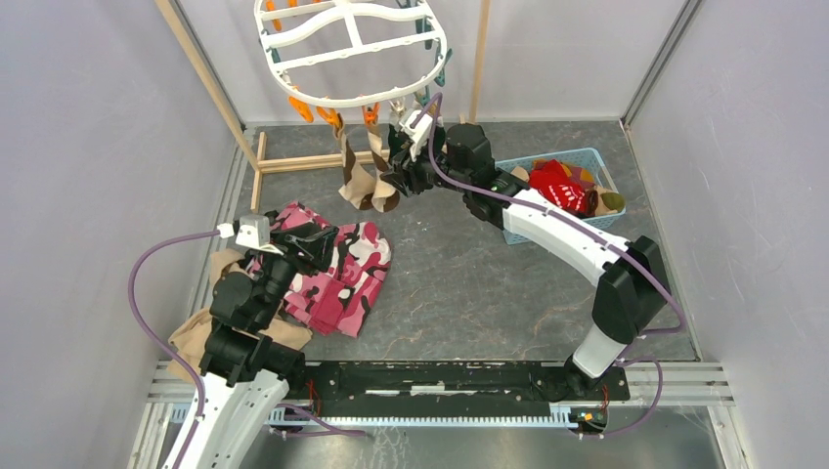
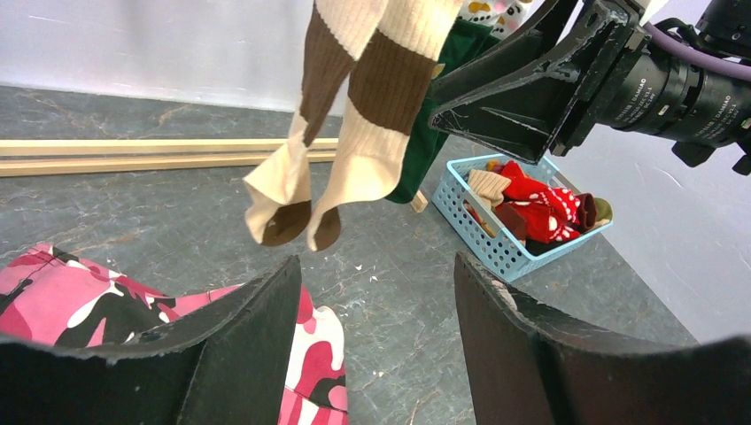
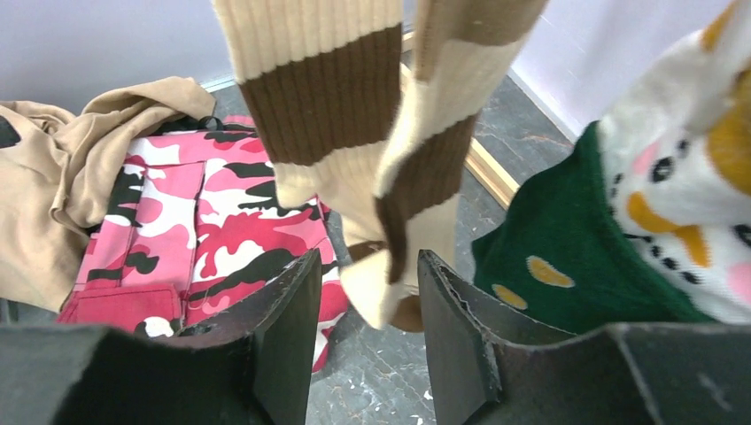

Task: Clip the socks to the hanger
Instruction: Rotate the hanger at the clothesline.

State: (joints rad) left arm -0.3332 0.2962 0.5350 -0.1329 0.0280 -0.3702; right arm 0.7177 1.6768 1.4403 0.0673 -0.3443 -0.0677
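While striped socks (image 1: 364, 186) hang | camouflage garment (image 1: 337, 269) near (pink) | basket (image 1: 572, 154) apart

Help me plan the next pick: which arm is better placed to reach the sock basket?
Right. The light blue plastic basket lies beside its forearm, close to the right gripper by the white oval plastic hanger; the left gripper hovers over the pink camouflage garment.
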